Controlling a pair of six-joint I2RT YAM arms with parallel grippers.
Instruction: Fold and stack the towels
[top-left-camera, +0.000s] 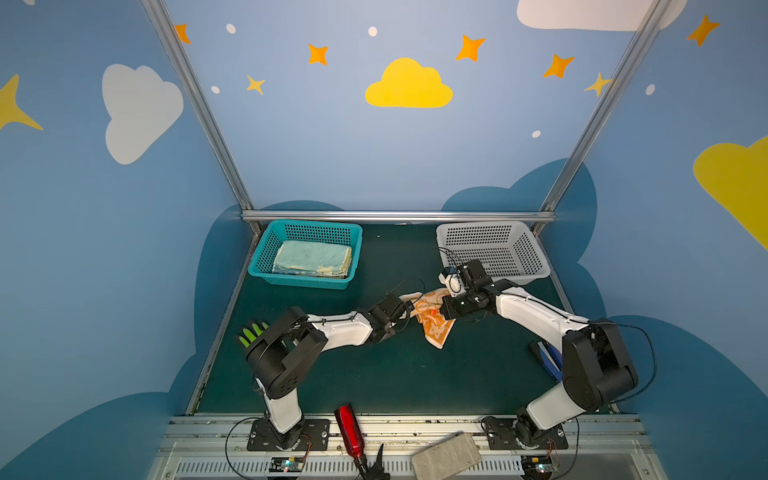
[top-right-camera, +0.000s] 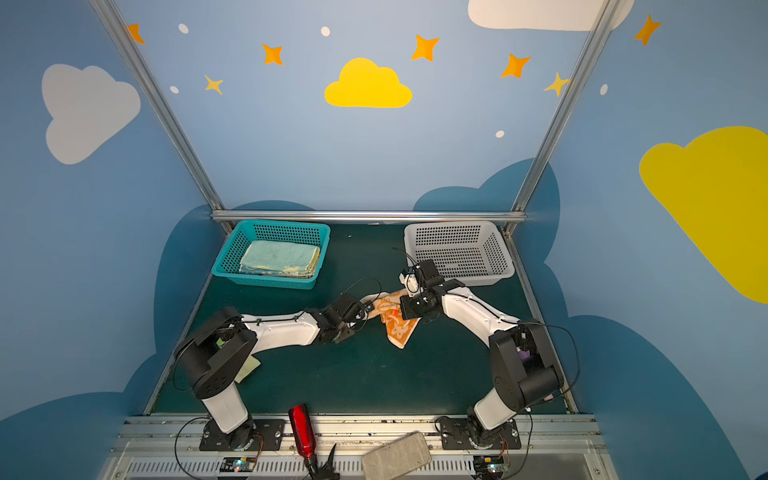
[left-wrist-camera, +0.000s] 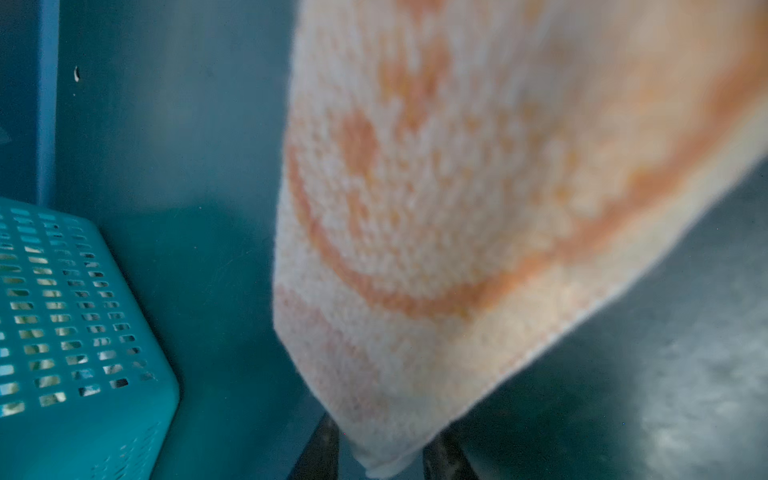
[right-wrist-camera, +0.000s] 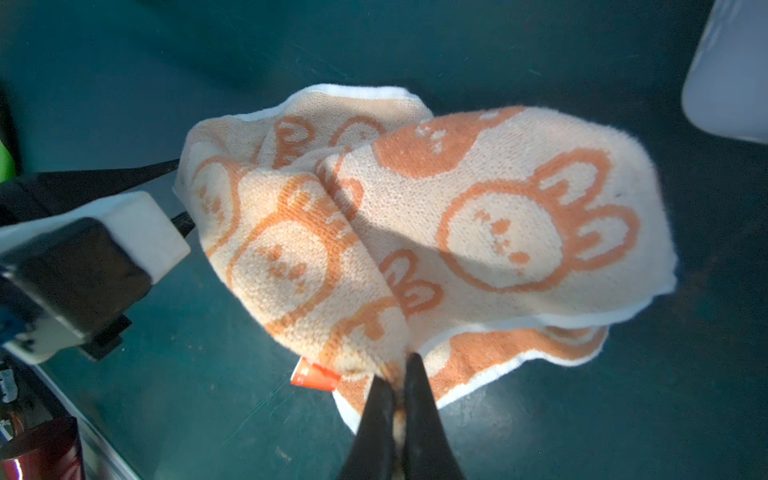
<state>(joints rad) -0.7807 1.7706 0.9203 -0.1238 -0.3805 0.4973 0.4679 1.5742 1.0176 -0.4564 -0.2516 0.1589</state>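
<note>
pinching the orange towel (right-wrist-camera: 457, 216), left jaws and right jaws show grips only in wrist views.

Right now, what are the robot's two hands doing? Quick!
Left gripper: closed on a corner of the towel.
Right gripper: closed, pinching the same towel.

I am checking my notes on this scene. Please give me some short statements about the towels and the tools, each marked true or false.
1. The folded towels lie in a white basket. False: they lie in the teal basket.
2. The right tool is shut on the orange towel. True.
3. The orange towel lies flat and folded. False: it is crumpled and hangs between the two tools.
4. A red bottle lies at the near edge, between the arm bases. True.
5. The left tool is far from the orange towel. False: a towel corner sits between its fingers.
</note>
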